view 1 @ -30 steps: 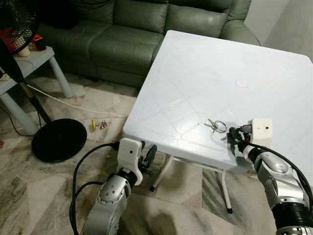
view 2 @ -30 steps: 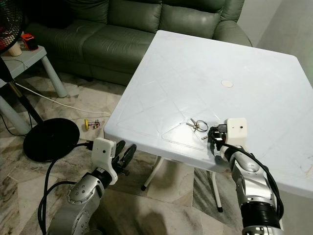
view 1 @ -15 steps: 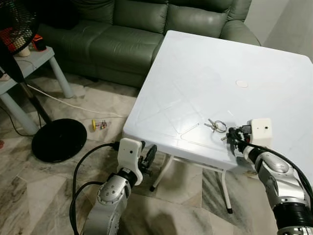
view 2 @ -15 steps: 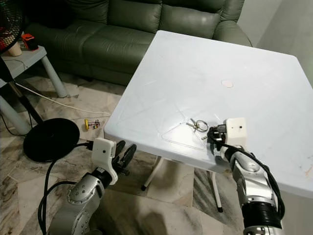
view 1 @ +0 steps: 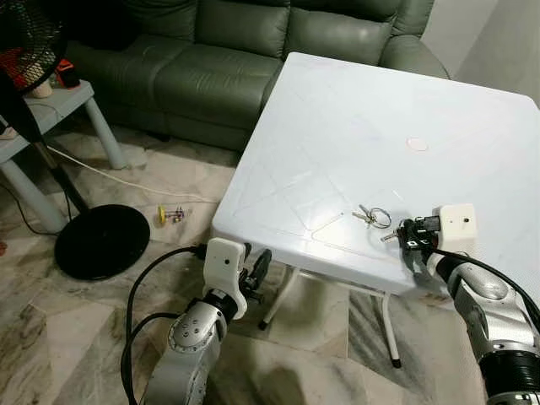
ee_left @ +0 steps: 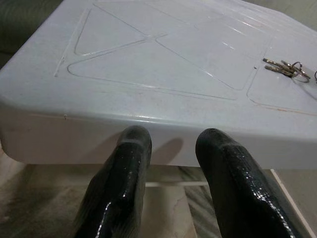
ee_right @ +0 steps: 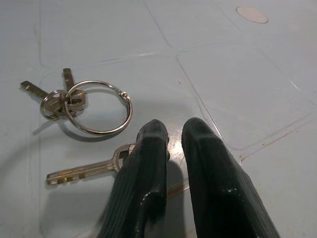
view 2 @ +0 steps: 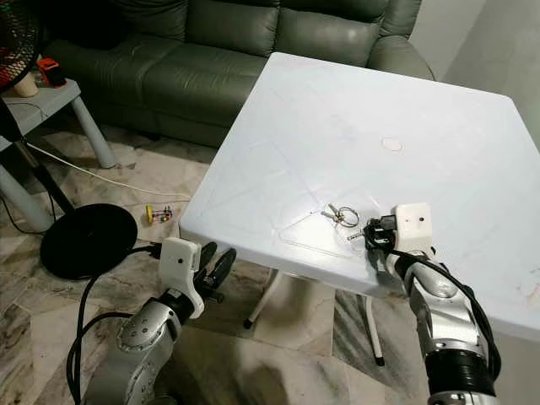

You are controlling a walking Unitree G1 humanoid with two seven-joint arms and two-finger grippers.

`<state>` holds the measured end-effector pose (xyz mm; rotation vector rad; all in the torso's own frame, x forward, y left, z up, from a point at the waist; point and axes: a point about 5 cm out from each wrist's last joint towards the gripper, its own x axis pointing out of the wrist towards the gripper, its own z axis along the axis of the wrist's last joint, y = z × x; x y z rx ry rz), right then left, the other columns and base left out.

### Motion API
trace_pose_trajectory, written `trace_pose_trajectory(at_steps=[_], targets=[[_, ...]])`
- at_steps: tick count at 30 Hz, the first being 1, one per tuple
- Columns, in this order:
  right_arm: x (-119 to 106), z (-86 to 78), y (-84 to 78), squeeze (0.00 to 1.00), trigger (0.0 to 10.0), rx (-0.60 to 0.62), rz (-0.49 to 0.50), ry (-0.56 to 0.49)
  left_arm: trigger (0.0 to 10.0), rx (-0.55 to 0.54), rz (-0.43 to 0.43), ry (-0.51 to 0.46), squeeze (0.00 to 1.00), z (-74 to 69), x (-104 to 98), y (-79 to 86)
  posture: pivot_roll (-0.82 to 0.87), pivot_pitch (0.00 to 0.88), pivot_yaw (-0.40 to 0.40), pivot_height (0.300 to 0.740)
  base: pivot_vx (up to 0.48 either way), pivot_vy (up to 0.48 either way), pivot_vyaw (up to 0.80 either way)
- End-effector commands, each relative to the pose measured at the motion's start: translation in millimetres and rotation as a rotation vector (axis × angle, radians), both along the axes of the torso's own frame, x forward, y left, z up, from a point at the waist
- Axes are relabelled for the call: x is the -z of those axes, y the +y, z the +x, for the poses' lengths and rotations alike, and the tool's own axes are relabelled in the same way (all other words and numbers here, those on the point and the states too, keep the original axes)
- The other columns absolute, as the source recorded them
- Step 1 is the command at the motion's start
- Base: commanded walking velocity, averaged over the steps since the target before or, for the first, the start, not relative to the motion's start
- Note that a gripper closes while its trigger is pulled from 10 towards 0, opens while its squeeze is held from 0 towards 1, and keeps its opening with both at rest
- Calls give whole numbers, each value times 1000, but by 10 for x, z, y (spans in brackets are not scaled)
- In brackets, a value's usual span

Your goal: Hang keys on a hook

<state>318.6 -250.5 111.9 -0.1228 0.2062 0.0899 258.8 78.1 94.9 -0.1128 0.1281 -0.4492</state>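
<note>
Lower right of frame: keys (view 1: pixel 372 217) flat on table (view 1: pixel 354 126), loose key (ee_right: pixel 84 169) at right gripper (ee_right: pixel 171 136), fingers narrow, empty. I judge them light, slippery; hook the ring (ee_right: pixel 99 106). Left gripper (ee_left: pixel 173 144) parted, idle

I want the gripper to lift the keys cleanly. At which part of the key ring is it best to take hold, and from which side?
Probably grip the large ring at its bare arc, opposite the bunched keys. It lies flat on the white table, so the right gripper should come from above, one finger inside the loop.
</note>
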Motion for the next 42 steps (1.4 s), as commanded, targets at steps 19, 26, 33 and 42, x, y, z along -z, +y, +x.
trace_pose_trajectory(at_steps=[19,26,33,42], targets=[[-31,-6,-70,0,275,-22,-19,7,10000,7,-13,3,0,16,-15,-50,76,136,-77,740,0,0,0],[-45,-21,-71,0,0,-48,-17,2,10000,5,-16,2,0,22,-17,-44,74,136,-77,740,0,0,0],[-71,-31,-68,0,0,-42,10,-23,10000,-2,-23,4,0,31,-20,-35,78,130,-78,740,0,0,0],[-212,39,46,0,0,57,254,-139,10000,-41,-40,-16,0,163,-87,33,81,100,-76,740,0,0,0]])
